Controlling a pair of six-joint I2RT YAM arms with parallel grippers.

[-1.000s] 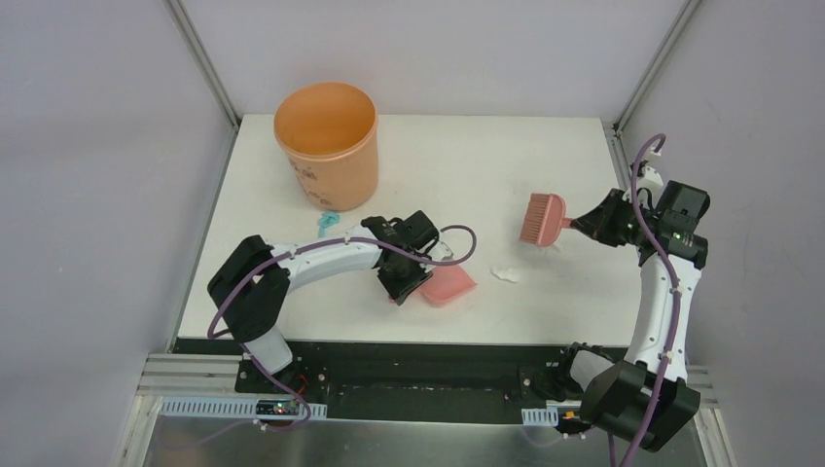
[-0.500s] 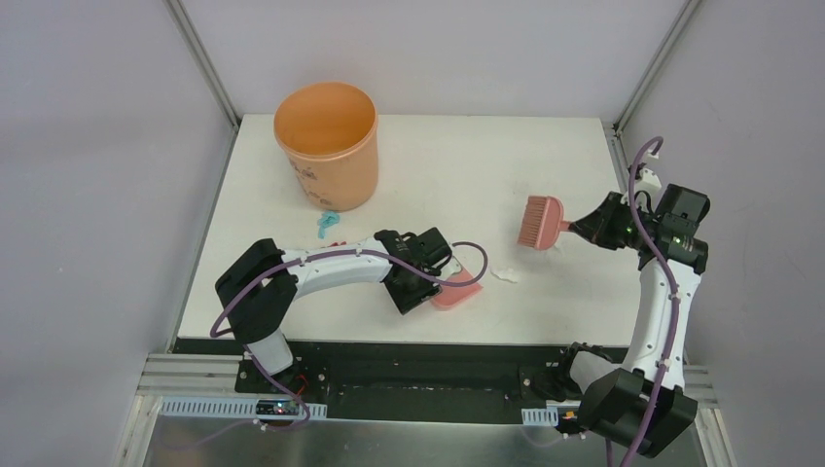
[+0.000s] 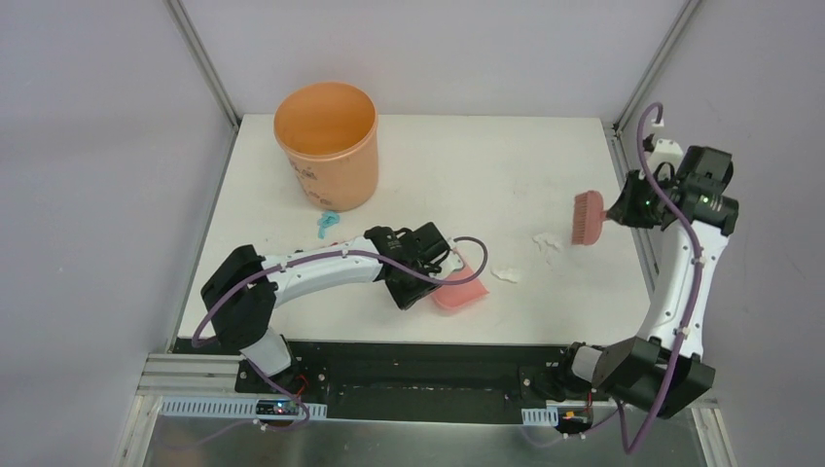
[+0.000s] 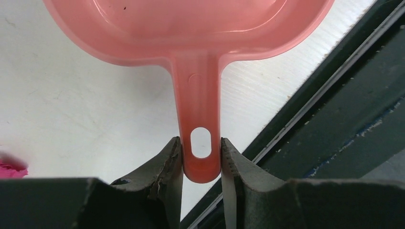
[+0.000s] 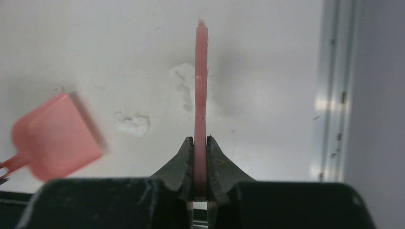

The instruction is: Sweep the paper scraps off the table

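My left gripper (image 3: 426, 288) is shut on the handle of the pink dustpan (image 3: 459, 286), which is held just above the white table (image 3: 438, 165) near its front edge. The jaws clamp the handle end (image 4: 200, 152). My right gripper (image 3: 616, 208) is shut on the pink hand brush (image 3: 587, 217), held at the table's right side. Its thin handle (image 5: 201, 71) stands between the jaws. Two white paper scraps (image 3: 505, 275) (image 3: 547, 240) lie between dustpan and brush. A light blue scrap (image 3: 327, 225) lies by the bucket. A magenta bit (image 4: 9, 165) shows at the left wrist view's edge.
An orange bucket (image 3: 328, 144) stands at the table's back left. A black rail (image 3: 389, 342) runs along the front edge. Metal frame posts (image 3: 632, 165) border the table's right side, close to the brush.
My right arm swung the brush to the right and turned it, uncovering a white scrap where it was. My left gripper raised the dustpan slightly.
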